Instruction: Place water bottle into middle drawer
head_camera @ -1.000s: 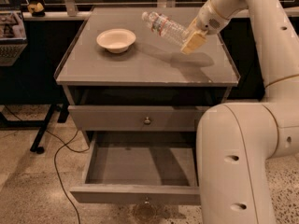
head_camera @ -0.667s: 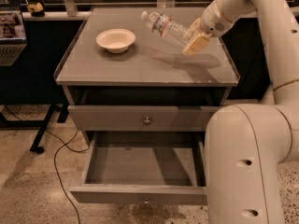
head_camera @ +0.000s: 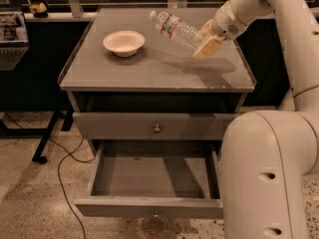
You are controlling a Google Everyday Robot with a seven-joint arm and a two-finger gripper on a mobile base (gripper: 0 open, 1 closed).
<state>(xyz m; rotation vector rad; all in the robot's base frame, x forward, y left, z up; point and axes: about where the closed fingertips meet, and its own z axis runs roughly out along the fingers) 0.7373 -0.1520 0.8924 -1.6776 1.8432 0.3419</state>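
Observation:
The water bottle (head_camera: 174, 29) is clear crinkled plastic with a white cap and a white-and-red label band. It lies tilted in the air above the cabinet top (head_camera: 149, 68), cap toward the upper left. My gripper (head_camera: 205, 40) is shut on the bottle's base end, at the right of the cabinet top. The middle drawer (head_camera: 154, 183) is pulled out below the shut knobbed drawer (head_camera: 157, 126). Its grey inside shows nothing in it, and its knob (head_camera: 156, 214) is at the front.
A shallow cream bowl (head_camera: 123, 42) sits on the cabinet top at the left. My arm's large white body (head_camera: 269, 178) fills the lower right, beside the open drawer. A black cable (head_camera: 65, 173) runs over the floor at the left. A dark desk (head_camera: 15, 39) stands far left.
The gripper and the bottle have stayed almost in place above the cabinet top. The arm's near body has shifted a little to the right.

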